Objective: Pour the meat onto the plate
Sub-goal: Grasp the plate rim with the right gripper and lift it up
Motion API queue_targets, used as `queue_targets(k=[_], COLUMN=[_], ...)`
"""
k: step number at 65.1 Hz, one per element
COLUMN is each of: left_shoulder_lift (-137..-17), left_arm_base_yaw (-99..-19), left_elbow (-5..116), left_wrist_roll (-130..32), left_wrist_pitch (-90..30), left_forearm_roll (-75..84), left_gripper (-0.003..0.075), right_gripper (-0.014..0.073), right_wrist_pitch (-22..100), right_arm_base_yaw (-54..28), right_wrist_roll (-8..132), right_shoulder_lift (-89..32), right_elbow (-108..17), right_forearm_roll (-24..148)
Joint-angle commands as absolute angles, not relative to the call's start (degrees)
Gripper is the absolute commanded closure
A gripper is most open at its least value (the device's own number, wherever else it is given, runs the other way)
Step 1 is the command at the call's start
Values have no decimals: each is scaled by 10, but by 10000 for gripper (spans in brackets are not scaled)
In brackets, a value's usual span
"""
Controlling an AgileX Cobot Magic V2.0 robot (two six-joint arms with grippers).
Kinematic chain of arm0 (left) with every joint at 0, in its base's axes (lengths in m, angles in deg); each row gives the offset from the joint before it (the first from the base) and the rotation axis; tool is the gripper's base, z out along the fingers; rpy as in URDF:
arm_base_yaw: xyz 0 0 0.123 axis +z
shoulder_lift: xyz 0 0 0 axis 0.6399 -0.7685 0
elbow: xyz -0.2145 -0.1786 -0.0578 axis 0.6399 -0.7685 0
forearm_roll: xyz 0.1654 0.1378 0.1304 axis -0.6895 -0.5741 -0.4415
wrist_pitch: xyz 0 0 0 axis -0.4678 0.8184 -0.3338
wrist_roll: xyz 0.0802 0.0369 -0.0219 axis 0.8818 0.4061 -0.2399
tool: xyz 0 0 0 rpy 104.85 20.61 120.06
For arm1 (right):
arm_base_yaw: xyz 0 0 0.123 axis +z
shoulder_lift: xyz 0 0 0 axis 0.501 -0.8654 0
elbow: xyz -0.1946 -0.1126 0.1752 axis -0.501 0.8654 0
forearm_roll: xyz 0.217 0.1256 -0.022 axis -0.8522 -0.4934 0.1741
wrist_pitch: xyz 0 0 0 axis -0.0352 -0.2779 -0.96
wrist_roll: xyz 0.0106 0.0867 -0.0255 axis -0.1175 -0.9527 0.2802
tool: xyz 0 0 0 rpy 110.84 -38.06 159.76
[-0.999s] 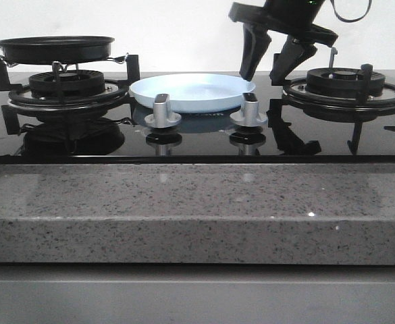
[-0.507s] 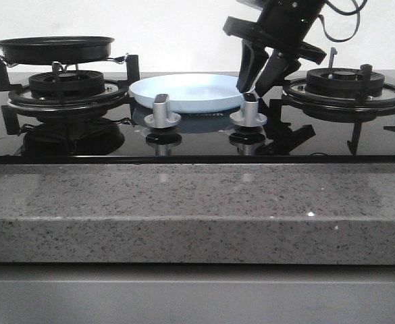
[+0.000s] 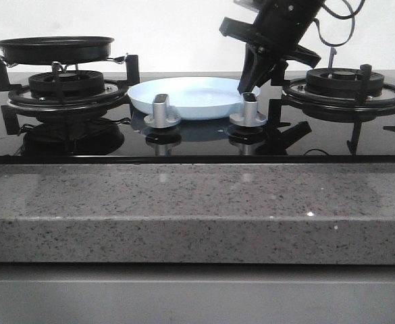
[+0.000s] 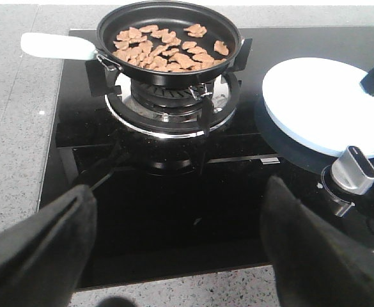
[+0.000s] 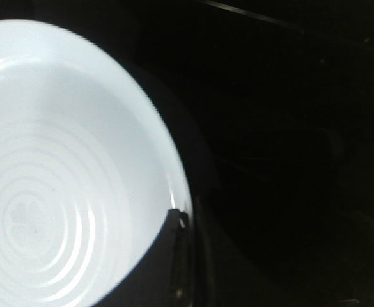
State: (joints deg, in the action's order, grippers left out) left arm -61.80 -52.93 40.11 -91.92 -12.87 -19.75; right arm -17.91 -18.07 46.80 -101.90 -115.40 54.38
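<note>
The meat (image 4: 164,50) lies as a heap of orange-brown pieces in the black frying pan (image 4: 167,38) on the left burner; in the front view only the pan (image 3: 55,47) shows. The pale blue plate (image 3: 194,94) sits between the burners and also shows in the left wrist view (image 4: 327,102) and the right wrist view (image 5: 59,160). My right gripper (image 3: 246,84) is shut on the plate's right rim, one finger (image 5: 167,256) over its inside. My left gripper (image 4: 177,192) is open and empty above the cooktop's front edge, short of the pan.
The pan's white handle (image 4: 55,45) points away from the plate. Two silver knobs (image 3: 161,111) (image 3: 249,110) stand in front of the plate. The right burner (image 3: 346,84) with raised black grates is beside my right arm. A grey speckled counter (image 3: 197,209) borders the black glass cooktop.
My right gripper came down and to the left from above the right burner, and its fingers closed on the plate's right rim. The plate shifted slightly. The pan has not moved.
</note>
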Motion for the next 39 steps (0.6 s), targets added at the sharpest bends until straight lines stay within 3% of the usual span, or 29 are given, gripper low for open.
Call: queue_targets(k=[1, 23, 39], left_shoulder_lift=[-619, -619, -619], left_arm_base_yaw=[-534, -534, -534], left_elbow=[417, 417, 417], left_wrist_roll=[-921, -921, -921], left_wrist_pitch=[-172, -172, -172], left_forearm_roll=[-198, -198, -198], left_gripper=[189, 189, 189], right_gripper=[662, 662, 663], right_wrist_pitch=[-172, -168, -59], right_arm_base_yaw=[-183, -183, -175], right_wrist_roll=[474, 465, 489], right_shoulder_lift=[-971, -876, -731], right_elbow=[-1167, -1153, -943], right_forearm_roll=[543, 537, 512])
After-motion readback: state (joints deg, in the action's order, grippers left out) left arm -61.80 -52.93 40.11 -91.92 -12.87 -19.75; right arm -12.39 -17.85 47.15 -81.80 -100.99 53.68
